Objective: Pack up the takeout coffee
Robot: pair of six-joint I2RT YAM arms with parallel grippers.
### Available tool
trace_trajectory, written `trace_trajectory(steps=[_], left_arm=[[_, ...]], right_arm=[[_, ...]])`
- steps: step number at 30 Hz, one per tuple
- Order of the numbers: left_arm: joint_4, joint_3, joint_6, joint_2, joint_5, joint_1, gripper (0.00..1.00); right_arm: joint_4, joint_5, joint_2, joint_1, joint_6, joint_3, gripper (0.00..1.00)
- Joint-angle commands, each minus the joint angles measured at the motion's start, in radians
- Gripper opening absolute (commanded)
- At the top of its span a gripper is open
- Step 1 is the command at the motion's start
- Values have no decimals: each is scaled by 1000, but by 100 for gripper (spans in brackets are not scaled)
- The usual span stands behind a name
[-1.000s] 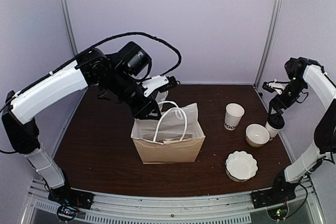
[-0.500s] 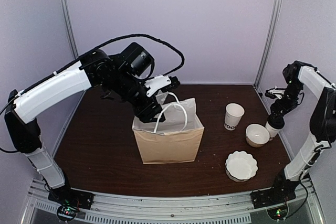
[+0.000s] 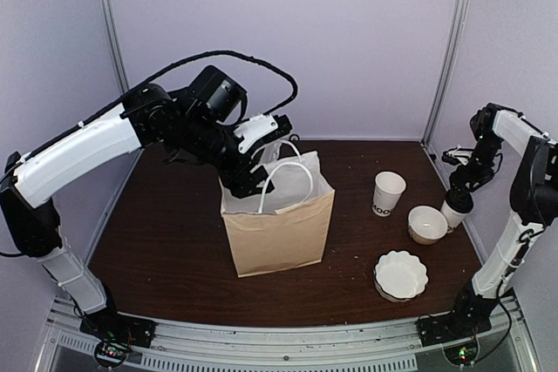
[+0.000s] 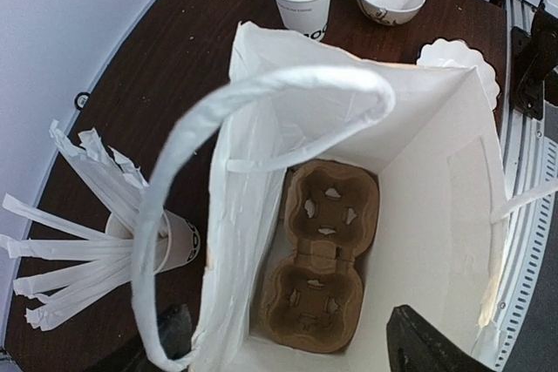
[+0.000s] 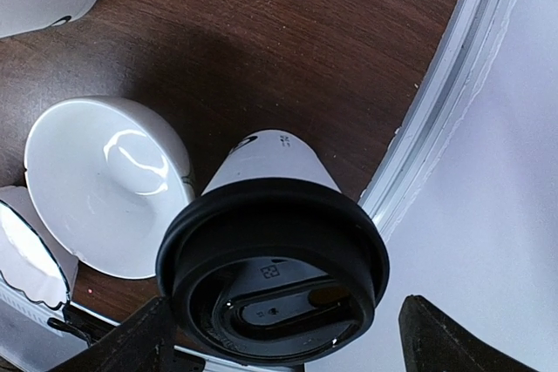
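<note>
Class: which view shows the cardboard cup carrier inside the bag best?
Left wrist: it looks down into the open bag onto the carrier on its floor. Top external shows the bag but not the carrier; right wrist shows neither.

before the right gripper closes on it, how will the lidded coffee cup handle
The takeout coffee cup is paper, so it probably dents under a hard squeeze. Narrower at its base than at its black lid, it may tip if pushed high. The glossy lid looks slippery.
</note>
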Motion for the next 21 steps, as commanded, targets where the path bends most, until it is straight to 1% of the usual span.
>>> trace_trajectory(steps=[1, 4, 10, 15, 18, 21], left_arm=[[59, -11, 10, -24, -9, 6, 81], [57, -12, 8, -22, -27, 8, 81], [59, -14, 9, -27, -39, 10, 81], [58, -8, 10, -31, -39, 10, 81], [58, 5, 16, -39, -31, 10, 82], [56, 22, 20, -47, -18, 10, 85]], right_arm=[[-10, -14, 26, -6, -3, 24, 91], [-14, -18, 34, -6, -5, 19, 87], [-32, -25, 33, -5, -13, 6, 82], [-46, -26, 16, -6, -11, 11, 70], [-48, -25, -43, -6, -7, 10, 68], [-42, -22, -143, -5, -2, 13, 67]])
